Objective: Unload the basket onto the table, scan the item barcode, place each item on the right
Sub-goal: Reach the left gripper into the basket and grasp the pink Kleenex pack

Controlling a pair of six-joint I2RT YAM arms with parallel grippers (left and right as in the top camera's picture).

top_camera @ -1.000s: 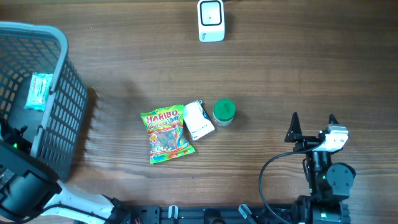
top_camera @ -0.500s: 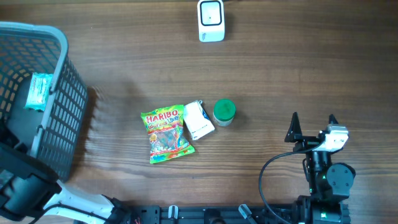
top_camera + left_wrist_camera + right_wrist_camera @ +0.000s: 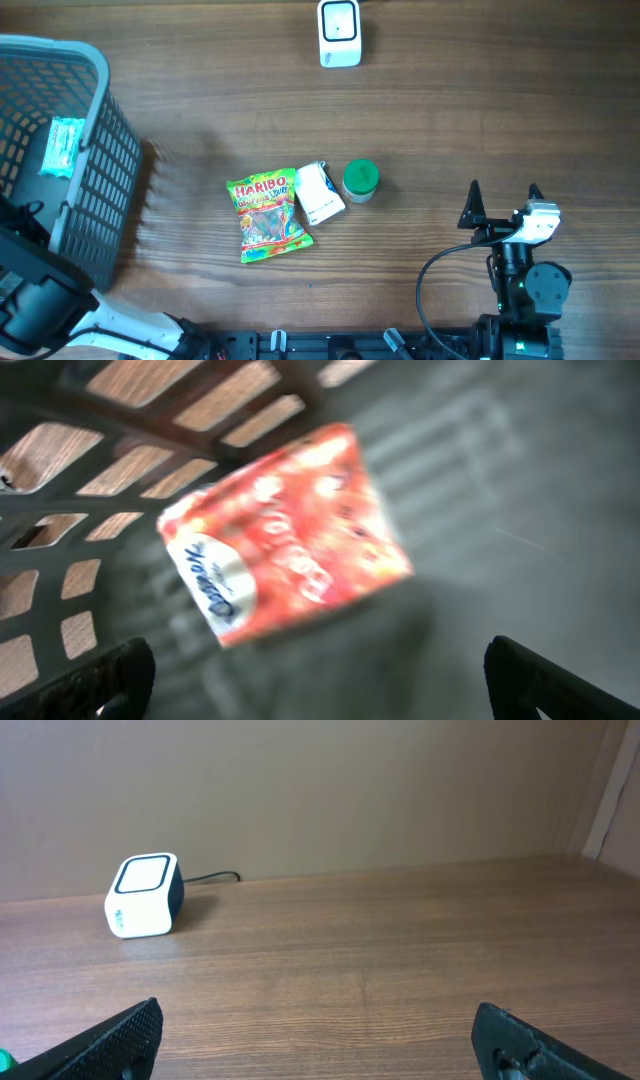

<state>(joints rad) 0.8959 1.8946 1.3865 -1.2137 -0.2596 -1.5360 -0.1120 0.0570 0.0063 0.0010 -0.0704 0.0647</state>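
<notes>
The Haribo bag [image 3: 268, 215], the white box [image 3: 320, 193] and the green-lidded jar [image 3: 360, 179] lie in a close row near the middle of the table [image 3: 480, 110]. The box touches the bag's right edge and the jar stands just beside the box. The white scanner [image 3: 339, 33] stands at the far edge, well apart from all three. The right gripper [image 3: 503, 205] is raised above the near right of the table with its jaws spread wide and nothing between them. The jar is the nearest item to it, off to its left and apart from it. The right wrist view shows the scanner at the far left with a dark cable [image 3: 212, 877] behind it, and a sliver of green at the lower left corner. The left arm [image 3: 35, 285] reaches into the grey basket [image 3: 95, 190] at the left, far from the three items. The left gripper [image 3: 320, 690] is also wide open and holds nothing. A red packet [image 3: 290, 530] with a white and blue oval logo lies on the basket floor ahead of it, clear of both fingertips [image 3: 100, 680]. The overhead view shows a teal packet [image 3: 62, 147] in the basket; whether it is the same packet cannot be told.
</notes>
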